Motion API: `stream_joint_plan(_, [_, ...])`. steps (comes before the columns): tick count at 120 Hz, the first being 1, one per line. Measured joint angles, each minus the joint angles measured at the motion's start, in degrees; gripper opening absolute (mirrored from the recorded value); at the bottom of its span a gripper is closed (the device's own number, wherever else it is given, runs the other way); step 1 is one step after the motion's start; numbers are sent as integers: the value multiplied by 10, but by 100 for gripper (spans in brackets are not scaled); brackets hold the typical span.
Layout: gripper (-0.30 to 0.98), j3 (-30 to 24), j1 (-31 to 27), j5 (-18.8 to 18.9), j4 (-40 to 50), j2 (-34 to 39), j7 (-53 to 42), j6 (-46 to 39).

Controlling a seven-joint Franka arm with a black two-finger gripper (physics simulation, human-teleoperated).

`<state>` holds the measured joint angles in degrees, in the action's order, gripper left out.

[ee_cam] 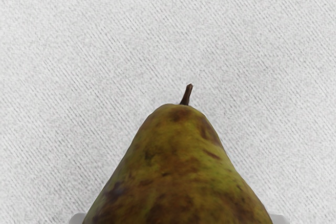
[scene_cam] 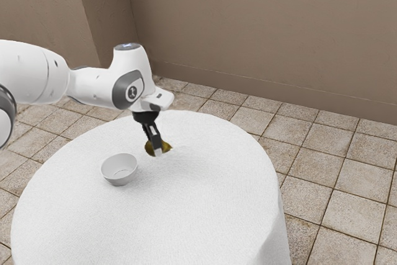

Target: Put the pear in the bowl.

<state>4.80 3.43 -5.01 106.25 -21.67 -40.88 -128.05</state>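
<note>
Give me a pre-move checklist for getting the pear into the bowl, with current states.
1. Gripper down at the pear: ok, the two overlap in the exterior view.
2. Grip on the pear confirmed: cannot tell, contact from both sides isn't clear.
3. Pear lifted off the table: cannot tell, no clear gap visible.
4. Bowl upright, mouth up: ok.
5. Gripper above the bowl: not ok, it is off toward the exterior view's right of it.
6. Pear in the bowl: not ok, it is outside.
</note>
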Motion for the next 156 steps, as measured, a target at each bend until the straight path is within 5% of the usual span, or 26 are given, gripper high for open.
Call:
stream_joint_plan(48, [26, 93, 0, 0, 76, 46, -4, 17])
stream_joint_plan(84, [26, 100, 1, -10, 133, 83, -13, -5])
stream_joint_plan(118, [56, 99, 1, -21, 128, 81, -27, -6])
stream_joint_plan(144, [64, 65, 3, -18, 71, 183, -24, 42])
stream_joint_plan(156, [66, 6, -18, 27, -55, 204, 14, 135])
